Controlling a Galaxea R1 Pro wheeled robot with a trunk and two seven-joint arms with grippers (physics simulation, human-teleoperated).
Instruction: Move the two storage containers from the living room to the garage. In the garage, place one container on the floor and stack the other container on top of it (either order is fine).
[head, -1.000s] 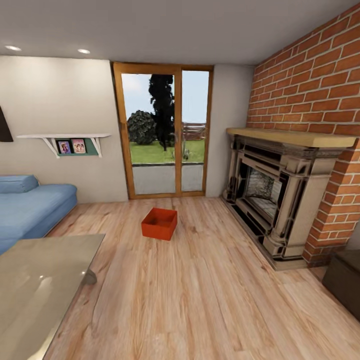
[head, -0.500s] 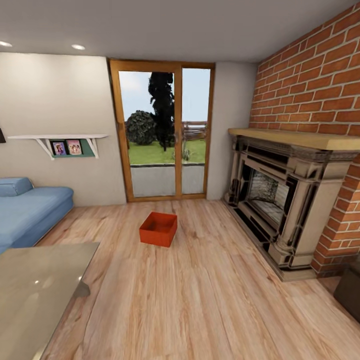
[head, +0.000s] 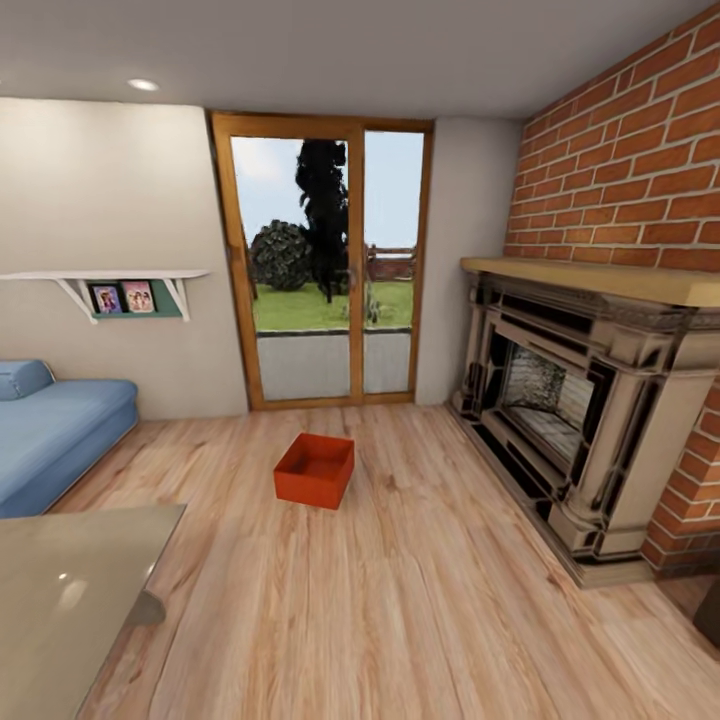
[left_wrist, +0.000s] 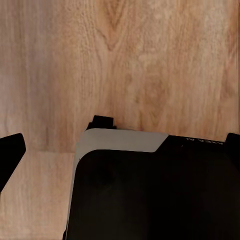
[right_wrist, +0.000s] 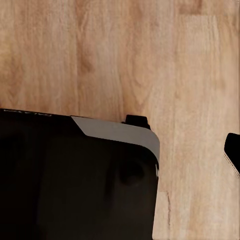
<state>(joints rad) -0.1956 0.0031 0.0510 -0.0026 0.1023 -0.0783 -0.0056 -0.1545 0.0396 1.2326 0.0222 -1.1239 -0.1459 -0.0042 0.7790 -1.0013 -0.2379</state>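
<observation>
view slid closer to the glass doors (head: 320, 262) over the last sec, so that's the base rolling in | one orange storage container (head: 316, 469) sits on the living room wood floor (head: 420, 600), between sofa (head: 55, 440) and fireplace (head: 580, 420), untouched | pincers: can't tell open or closed | pickup comes next, probably

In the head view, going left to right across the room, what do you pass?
Sofa → shelf → glass doors → fireplace.
</observation>
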